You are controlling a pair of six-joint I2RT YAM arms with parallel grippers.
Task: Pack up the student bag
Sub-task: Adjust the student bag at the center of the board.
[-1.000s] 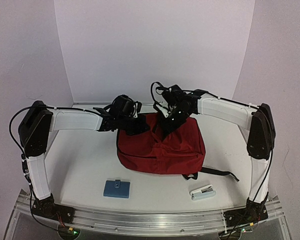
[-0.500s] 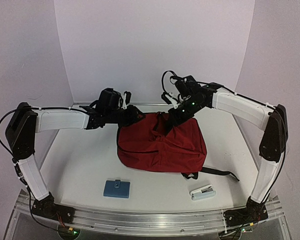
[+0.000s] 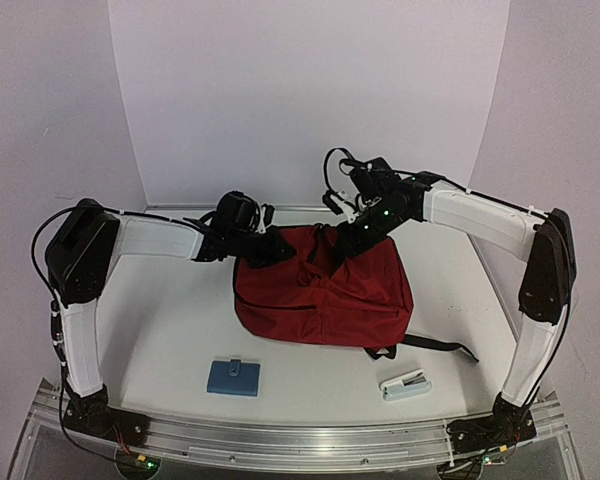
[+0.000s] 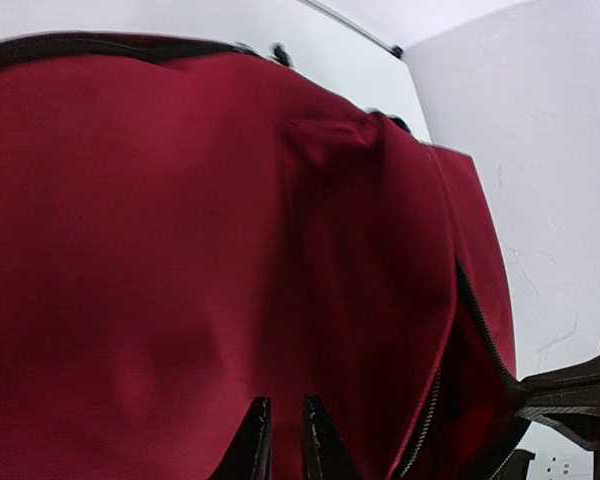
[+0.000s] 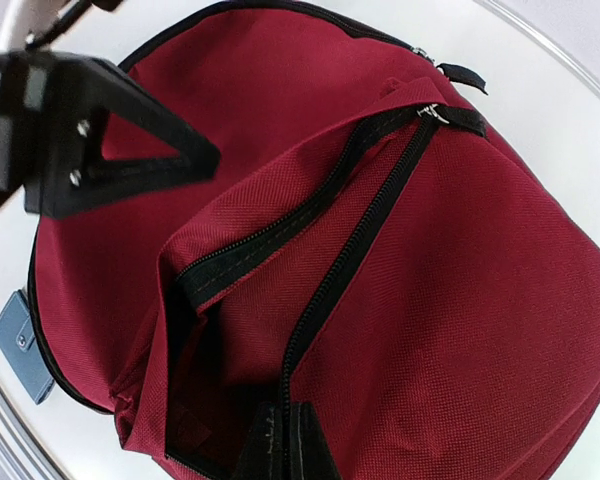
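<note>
The student bag (image 3: pixel 325 300) lies on the table (image 3: pixel 170 320) between the two arms, toward the far side, with a black strap (image 3: pixel 435 346) trailing from its near right corner. Its black zipper (image 5: pixel 350 250) is undone and the mouth gapes, but the inside is in shadow and hard to make out.

The right end effector (image 5: pixel 285 450) is closed tight on the zipper edge, its fingertips cut off at the frame's bottom. The left end effector (image 4: pixel 282 450) is at the bag's far left corner with only a narrow gap. Whether it pinches any cloth cannot be told; red fabric fills nearly all of its wrist view.

Nearer the arms lie a small blue pouch (image 3: pixel 233 377) and a pale stapler-shaped thing (image 3: pixel 406 385), well apart.
</note>
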